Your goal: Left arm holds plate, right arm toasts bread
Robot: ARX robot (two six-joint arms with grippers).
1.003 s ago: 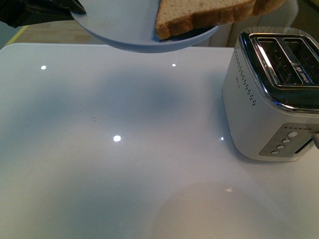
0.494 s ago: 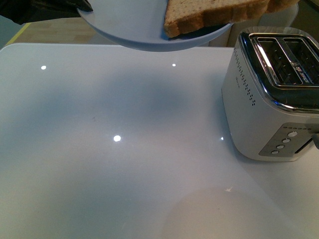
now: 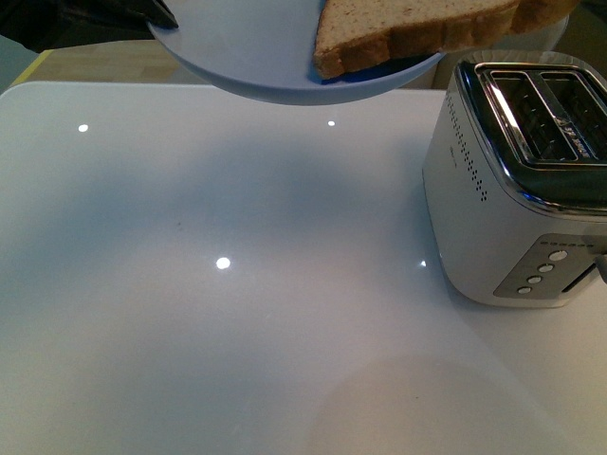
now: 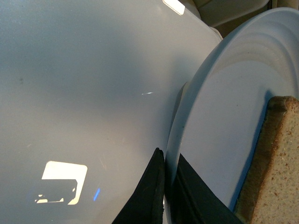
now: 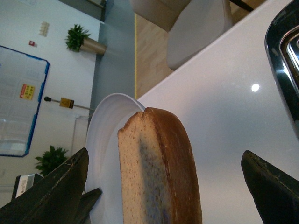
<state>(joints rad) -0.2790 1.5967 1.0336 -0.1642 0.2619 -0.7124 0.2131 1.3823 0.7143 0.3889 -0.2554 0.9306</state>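
Plate (image 3: pixel 247 52) up in the air over the far edge of the worktop (image 3: pixel 237 303), just left of the toaster (image 3: pixel 517 190). Left fingers (image 4: pixel 150 196) clamped on its rim, one above and one below; that edge pinch is the only hold we can see.

Bread (image 3: pixel 417 27) lies on the right half of the plate. Its right end seems to reach past the rim, toward the toaster.

Right fingers (image 5: pixel 58 186) spread wide, one on each side of the slice. We see no contact with it, so the bread is not yet gripped.

Risks as we judge them:
- The plate hangs from one rim point. A downward push from the right arm could tip it or twist it out of the pinch.
- The slice sits near the edge. A nudge before the fingers close could slide it off onto the worktop.
- Soft bread could tear or crush under a hard squeeze.
- The toaster slots look narrow, so a tilted slice could catch on the chrome lip.
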